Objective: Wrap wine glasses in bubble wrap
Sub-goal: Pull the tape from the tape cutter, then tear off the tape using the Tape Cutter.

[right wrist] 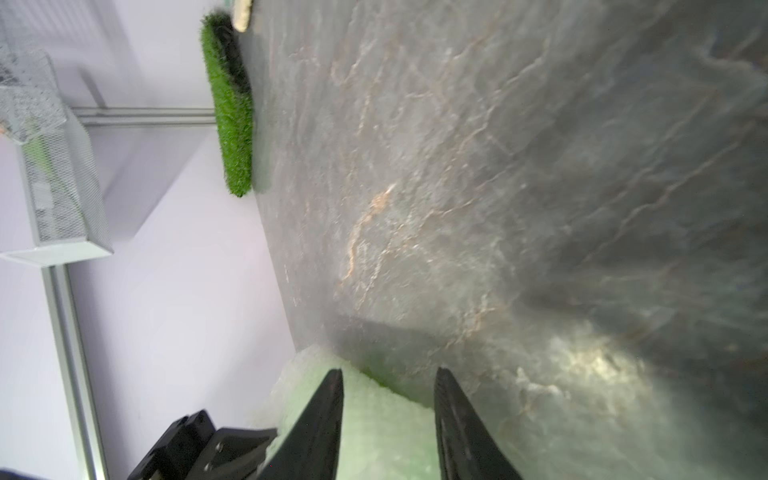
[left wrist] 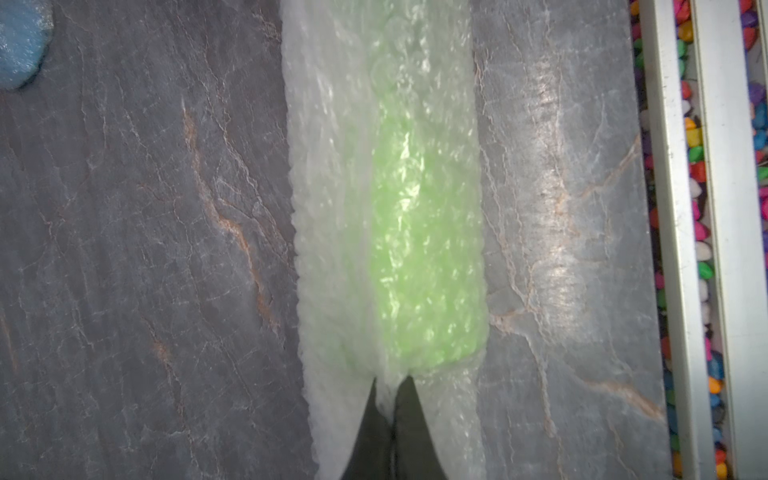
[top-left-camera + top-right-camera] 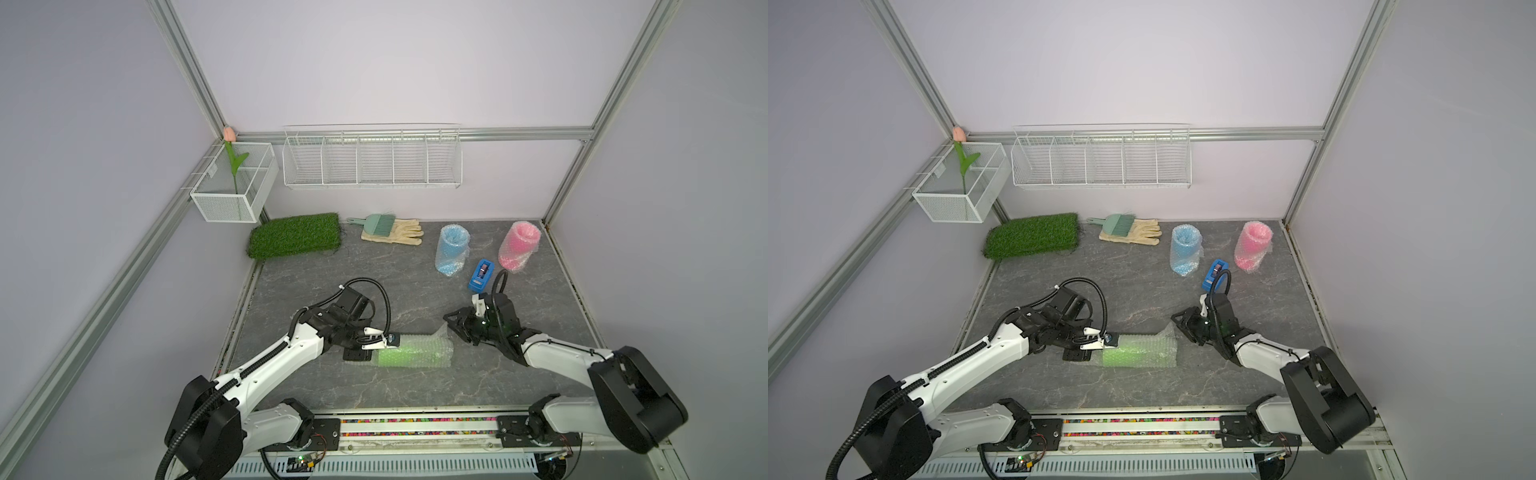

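The lime green wine glass (image 3: 405, 355) (image 3: 1129, 355) lies on its side near the table's front, rolled in bubble wrap (image 3: 432, 347) (image 2: 332, 208). My left gripper (image 3: 390, 341) (image 2: 390, 380) is shut on the wrap's loose left end, just past the green glass (image 2: 419, 249). My right gripper (image 3: 451, 328) (image 1: 388, 374) stands open at the roll's right end. Its jaws are apart over the wrap (image 1: 386, 424), and a corner of the wrap stands up there. The blue glass (image 3: 452, 249) (image 3: 1185, 249) and the pink glass (image 3: 519, 245) (image 3: 1252, 245) stand wrapped at the back right.
A blue tape dispenser (image 3: 481, 275) (image 3: 1213, 272) sits just behind my right arm. A green turf mat (image 3: 295, 235) (image 1: 230, 112), a brush and gloves (image 3: 392, 230) lie along the back. A wire shelf (image 3: 372, 160) and a mesh basket (image 3: 232, 183) hang on the walls.
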### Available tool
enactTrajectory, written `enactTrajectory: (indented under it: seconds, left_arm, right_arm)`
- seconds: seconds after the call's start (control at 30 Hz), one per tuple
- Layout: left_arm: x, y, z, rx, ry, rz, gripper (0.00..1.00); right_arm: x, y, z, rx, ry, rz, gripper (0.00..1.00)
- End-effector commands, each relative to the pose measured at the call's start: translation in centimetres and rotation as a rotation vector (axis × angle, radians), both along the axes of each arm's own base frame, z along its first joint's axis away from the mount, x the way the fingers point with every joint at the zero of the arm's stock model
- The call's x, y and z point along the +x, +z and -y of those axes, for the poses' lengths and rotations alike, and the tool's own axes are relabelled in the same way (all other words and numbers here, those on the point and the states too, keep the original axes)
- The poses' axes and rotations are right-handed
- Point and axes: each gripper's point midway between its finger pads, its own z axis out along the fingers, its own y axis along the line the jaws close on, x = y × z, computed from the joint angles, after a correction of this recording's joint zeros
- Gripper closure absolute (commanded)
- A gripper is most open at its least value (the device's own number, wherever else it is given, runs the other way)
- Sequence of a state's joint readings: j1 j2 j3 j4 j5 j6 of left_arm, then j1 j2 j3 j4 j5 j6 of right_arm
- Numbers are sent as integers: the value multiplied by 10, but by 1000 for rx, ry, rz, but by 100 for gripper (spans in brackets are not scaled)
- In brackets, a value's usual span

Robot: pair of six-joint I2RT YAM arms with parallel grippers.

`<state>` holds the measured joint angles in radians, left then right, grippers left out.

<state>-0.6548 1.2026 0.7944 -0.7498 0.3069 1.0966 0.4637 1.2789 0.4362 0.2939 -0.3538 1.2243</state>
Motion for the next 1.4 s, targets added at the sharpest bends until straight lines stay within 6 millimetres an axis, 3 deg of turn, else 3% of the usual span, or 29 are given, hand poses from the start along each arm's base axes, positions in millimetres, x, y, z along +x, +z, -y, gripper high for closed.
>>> enactTrajectory:
  seconds: [0.0, 0.17, 0.33, 0.53, 0.77, 0.97, 1.13, 1.37]
  left_arm:
    - [-1, 3, 3, -8, -33, -2, 96]
    - [-2, 2, 4, -6, -34, -5, 96]
    - [-2, 2, 3, -1, -33, -8, 96]
    - [-2, 2, 4, -6, -36, -6, 96]
    - [-2, 0, 3, 1, -37, -13, 96]
    - [-3, -2, 3, 5, -39, -20, 96]
    - [-3, -2, 3, 8, -38, -24, 96]
    - [-4, -3, 2, 9, -39, -27, 96]
  right_arm:
    - [-1, 26, 8, -43, -18, 31, 54]
    - [5, 60, 22, -87, -18, 98, 52]
    - [37, 64, 57, -113, -64, 155, 52]
    - [83, 43, 97, -177, -146, 202, 51]
    - [124, 7, 108, -161, -189, 237, 49]
    - [150, -9, 107, -77, -220, 279, 48]
    - [162, -17, 105, -13, -245, 302, 59]
    - [161, -32, 109, 4, -277, 282, 77]
